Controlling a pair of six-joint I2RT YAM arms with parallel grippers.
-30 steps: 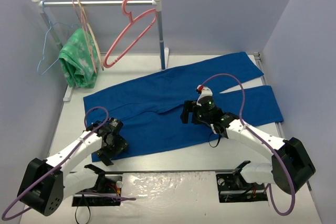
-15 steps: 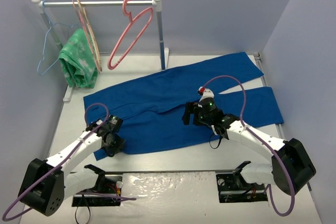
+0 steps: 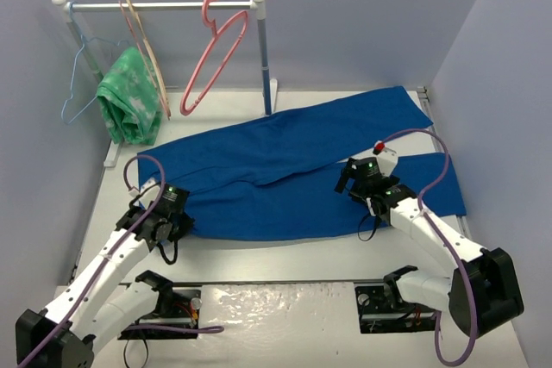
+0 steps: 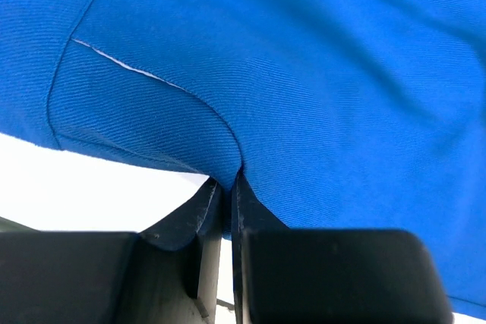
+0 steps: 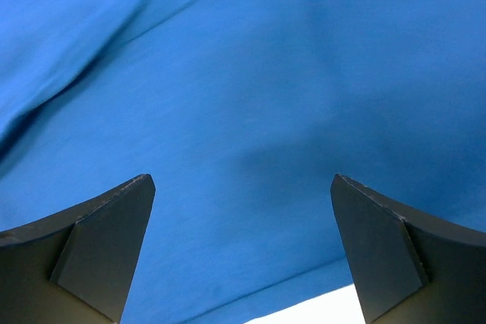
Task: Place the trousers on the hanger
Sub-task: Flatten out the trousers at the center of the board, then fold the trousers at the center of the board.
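Observation:
The royal-blue trousers [image 3: 285, 174] lie spread across the table, waist to the left and both legs running right. My left gripper [image 3: 176, 223] is shut on the trousers' near-left edge; in the left wrist view the fingers [image 4: 205, 210] pinch a fold of blue cloth [image 4: 304, 73]. My right gripper [image 3: 349, 183] hovers open over the near leg, and the right wrist view shows cloth [image 5: 250, 73] between its wide-apart fingers [image 5: 114, 221] with nothing gripped. The pink hanger [image 3: 212, 51] hangs empty from the rail at the back.
The white rail [image 3: 164, 4] on its post [image 3: 264, 58] also carries a green patterned cloth [image 3: 128, 101], a thin light-blue wire hanger [image 3: 76, 75] and a beige hanger [image 3: 145, 45]. Purple walls close in at the left, right and back.
My left gripper has shut on the trousers' near-left edge and drawn it up and toward the back. My right gripper has moved right along the near leg and opened wider. The pink hanger has swung.

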